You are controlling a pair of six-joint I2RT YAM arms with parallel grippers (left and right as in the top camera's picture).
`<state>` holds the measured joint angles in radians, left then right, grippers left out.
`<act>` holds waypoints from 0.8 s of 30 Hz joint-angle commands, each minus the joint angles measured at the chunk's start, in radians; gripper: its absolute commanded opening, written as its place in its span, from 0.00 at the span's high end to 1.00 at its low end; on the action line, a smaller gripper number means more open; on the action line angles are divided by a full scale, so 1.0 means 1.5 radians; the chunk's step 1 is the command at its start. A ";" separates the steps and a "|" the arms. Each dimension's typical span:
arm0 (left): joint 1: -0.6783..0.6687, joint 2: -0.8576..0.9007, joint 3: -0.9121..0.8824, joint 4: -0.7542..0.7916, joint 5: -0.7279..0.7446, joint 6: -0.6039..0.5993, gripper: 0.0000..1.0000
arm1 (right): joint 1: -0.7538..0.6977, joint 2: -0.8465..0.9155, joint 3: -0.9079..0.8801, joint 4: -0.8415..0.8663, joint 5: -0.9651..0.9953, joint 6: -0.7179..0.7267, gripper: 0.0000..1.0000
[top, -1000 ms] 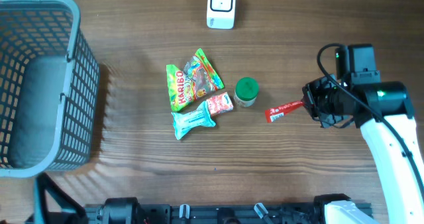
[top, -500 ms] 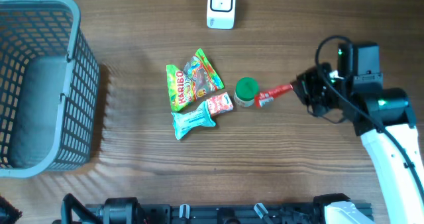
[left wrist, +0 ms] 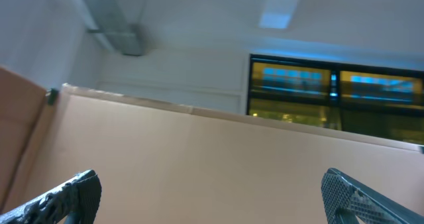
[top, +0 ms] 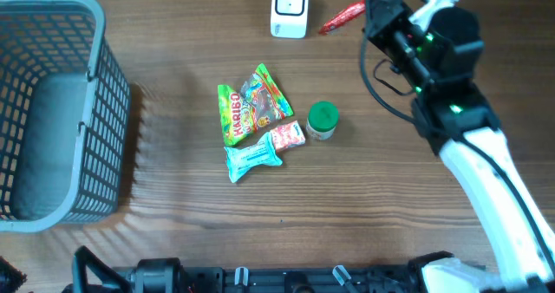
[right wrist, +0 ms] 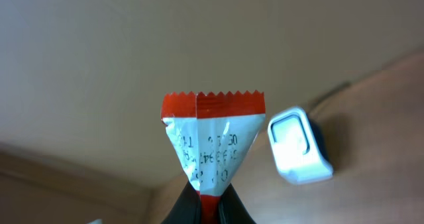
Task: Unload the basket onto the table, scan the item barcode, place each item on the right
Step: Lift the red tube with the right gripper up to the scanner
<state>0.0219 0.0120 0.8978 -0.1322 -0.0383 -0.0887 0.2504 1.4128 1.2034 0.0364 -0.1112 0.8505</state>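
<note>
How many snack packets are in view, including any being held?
5: Haribo bag, colourful bag, pink wrapper and blue wrapper clustered mid-table; red sachet in the right gripper. Others could hide underneath.

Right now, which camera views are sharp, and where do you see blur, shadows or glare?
Overhead: sharp, evenly lit; the basket throws a striped shadow on the table. Left wrist: soft background, left gripper fairly sharp at the bottom corners, lit panels glowing. Right wrist: red packet in focus, scanner behind slightly soft.
</note>
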 commanded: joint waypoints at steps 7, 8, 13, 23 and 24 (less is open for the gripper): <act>0.005 -0.005 -0.003 -0.081 -0.291 -0.006 0.00 | -0.001 0.337 -0.002 0.548 -0.133 -0.146 0.96; 0.005 -0.005 -0.003 -0.094 -0.294 -0.006 0.00 | -0.004 0.366 -0.002 0.588 -0.141 -0.144 0.96; 0.005 -0.005 -0.003 -0.132 -0.303 0.002 0.00 | -0.017 0.472 0.009 0.751 -0.189 -0.124 0.96; 0.005 -0.005 -0.003 -0.192 -0.309 0.004 0.00 | -0.024 0.697 0.263 0.805 -0.277 -0.112 0.96; 0.005 -0.005 -0.003 -0.198 -0.315 0.004 0.00 | -0.024 0.716 0.291 0.800 -0.279 -0.112 0.96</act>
<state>0.0219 0.0116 0.8940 -0.4129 -0.4831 -0.0910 0.2127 2.4012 1.5169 1.2354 -0.4690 0.6735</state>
